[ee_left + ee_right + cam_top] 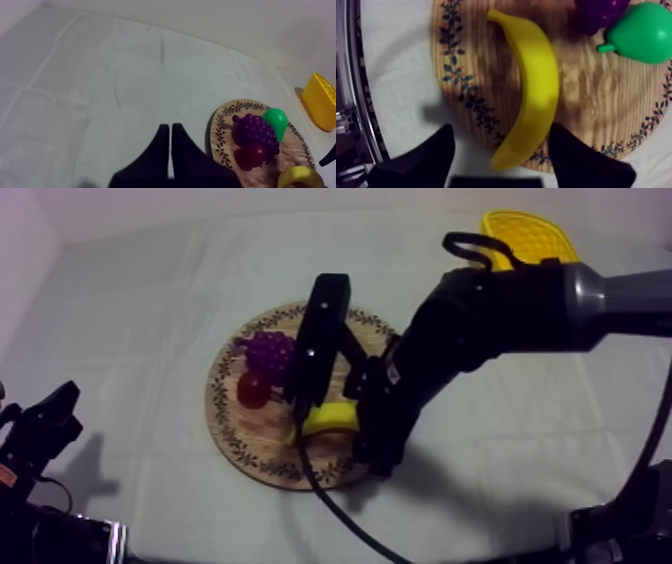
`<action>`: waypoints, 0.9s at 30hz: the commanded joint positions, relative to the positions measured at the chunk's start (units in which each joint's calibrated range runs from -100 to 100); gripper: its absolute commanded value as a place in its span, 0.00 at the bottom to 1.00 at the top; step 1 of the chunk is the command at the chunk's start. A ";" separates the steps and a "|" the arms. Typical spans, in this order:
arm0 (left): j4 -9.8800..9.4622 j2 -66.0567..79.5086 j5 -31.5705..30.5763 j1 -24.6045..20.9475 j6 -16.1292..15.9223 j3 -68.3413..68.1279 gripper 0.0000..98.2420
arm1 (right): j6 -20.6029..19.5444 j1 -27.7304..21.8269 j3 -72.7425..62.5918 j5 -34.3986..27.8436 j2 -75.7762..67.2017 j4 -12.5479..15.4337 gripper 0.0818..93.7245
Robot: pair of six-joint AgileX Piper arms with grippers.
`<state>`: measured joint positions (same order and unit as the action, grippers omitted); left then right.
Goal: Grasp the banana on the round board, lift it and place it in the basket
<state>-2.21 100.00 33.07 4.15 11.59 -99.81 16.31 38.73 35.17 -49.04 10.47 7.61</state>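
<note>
One board [235, 428] holds one banana [536, 85], one pear [643, 32], one grape bunch [268, 353], one small red fruit [252, 391]. Right tool [501, 132] gapes astride the banana; left tool [170, 127] closed, empty.

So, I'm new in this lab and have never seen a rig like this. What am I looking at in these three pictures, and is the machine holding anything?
It is a robot with two arms, each ending in a gripper of two black fingers. One picture comes from a camera above the table. The other two come from cameras riding on the arms' wrists. On the cloth lies a round wooden board with a banana, a pear, a bunch of grapes and a small red fruit. A yellow basket stands beyond the board, on the right arm's side. The left gripper sits over the cloth beside the board, its fingers shut on nothing. The right gripper hangs over the banana's end, open, with one finger at each side. Nothing is held yet.
</note>
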 commanded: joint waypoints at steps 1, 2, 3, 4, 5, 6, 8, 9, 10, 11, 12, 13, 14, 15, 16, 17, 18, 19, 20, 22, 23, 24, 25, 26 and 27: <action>0.04 0.00 -0.01 0.01 -0.01 0.03 0.00 | 0.05 -0.13 -0.45 -0.10 0.54 -0.05 0.58; 0.04 0.00 -0.01 0.01 0.00 0.03 0.00 | 0.04 -0.18 -0.65 0.03 0.88 -0.07 0.57; 0.04 0.00 -0.01 0.01 0.00 0.03 0.00 | 0.04 -0.21 -0.82 0.17 1.27 -0.10 0.57; 0.04 0.00 -0.01 0.01 0.00 0.03 0.00 | 0.04 -0.26 -1.03 0.26 1.67 -0.10 0.57; 0.04 0.00 -0.01 0.01 0.01 0.03 0.00 | 0.06 -0.32 -1.25 0.36 2.13 -0.09 0.57; 0.04 0.00 -0.01 0.01 0.01 0.03 0.00 | 0.11 -0.38 -1.51 0.42 2.60 -0.07 0.57; 0.04 0.00 -0.01 0.01 -0.01 0.03 0.00 | 0.19 -0.52 -2.14 0.47 3.58 -0.02 0.57; 0.04 0.00 -0.01 0.01 -0.02 0.03 0.00 | 0.26 -0.59 -2.53 0.41 4.10 0.04 0.57; 0.04 0.00 -0.01 0.01 -0.01 0.03 0.00 | 0.35 -0.71 -2.93 0.29 4.62 0.12 0.57; 0.04 0.00 -0.01 0.01 0.00 0.03 0.00 | 0.46 -0.81 -3.32 0.15 5.09 0.23 0.57; 0.04 0.00 -0.01 0.01 0.00 0.03 0.00 | 0.59 -0.93 -3.65 0.01 5.54 0.34 0.57; 0.04 0.00 -0.01 0.01 0.00 0.03 0.00 | 0.72 -1.02 -3.95 -0.13 5.99 0.47 0.56; 0.04 0.00 -0.01 0.01 0.01 0.03 0.00 | 0.85 -1.08 -4.20 -0.24 6.40 0.59 0.56; 0.04 0.00 -0.01 0.01 0.01 0.03 0.00 | 0.94 -1.12 -4.40 -0.31 6.81 0.68 0.56; 0.04 0.00 -0.01 0.01 0.01 0.03 0.00 | 1.00 -1.15 -4.61 -0.36 7.26 0.75 0.56; 0.04 0.00 -0.01 0.01 0.01 0.03 0.00 | 1.03 -1.14 -4.82 -0.42 7.67 0.78 0.56; 0.04 0.00 -0.01 0.01 0.01 0.03 0.00 | 1.02 -1.12 -5.07 -0.58 8.06 0.78 0.55; 0.04 0.00 -0.01 0.01 0.01 0.03 0.00 | 0.93 -1.10 -5.41 -0.77 8.41 0.71 0.55; 0.04 0.00 -0.01 0.01 0.01 0.03 0.00 | 0.84 -1.09 -5.79 -1.00 8.76 0.68 0.54; 0.04 0.00 -0.01 0.01 0.01 0.03 0.00 | 0.79 -1.22 -6.44 -1.46 9.31 0.78 0.52; 0.04 0.00 -0.01 0.01 0.01 0.03 0.00 | 0.89 -1.33 -6.71 -1.67 9.54 0.92 0.51; 0.04 0.00 -0.01 0.01 0.01 0.03 0.00 | 1.01 -1.46 -6.93 -1.92 9.73 1.08 0.49; 0.04 0.00 -0.01 0.01 0.01 0.03 0.00 | 1.26 -1.61 -7.11 -2.26 9.88 1.29 0.47; 0.04 0.00 -0.01 0.01 0.01 0.03 0.00 | 1.69 -1.77 -7.31 -2.82 10.07 1.57 0.44; 0.04 0.00 -0.01 0.01 0.01 0.03 0.00 | 2.12 -1.90 -7.51 -3.57 10.28 1.84 0.42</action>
<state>-2.21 100.00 33.07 4.15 11.59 -99.81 17.82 36.94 27.80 -51.57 20.60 9.16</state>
